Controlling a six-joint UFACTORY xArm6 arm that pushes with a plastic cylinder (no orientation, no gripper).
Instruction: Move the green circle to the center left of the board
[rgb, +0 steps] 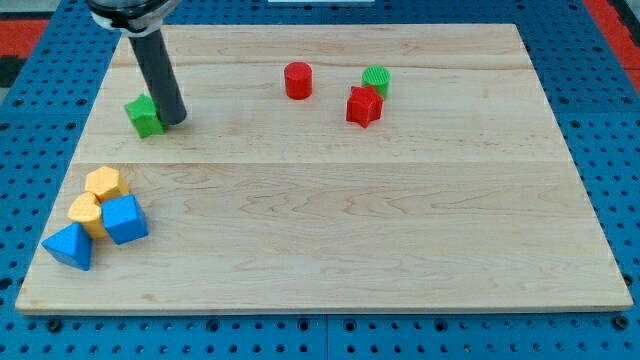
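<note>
Up near the view's top, the green circle (376, 80) sat touching the red star (364, 105), the red cylinder (298, 80) to its left. The tip (174, 120) touched a green block (146, 116) near the bench's (350, 230) left edge; no claw showed.

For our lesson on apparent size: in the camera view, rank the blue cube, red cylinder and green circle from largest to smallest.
1. blue cube, though it lies nearest the camera, which may enlarge it.
2. red cylinder.
3. green circle, partly hidden behind the red star, so this is unsure.
</note>
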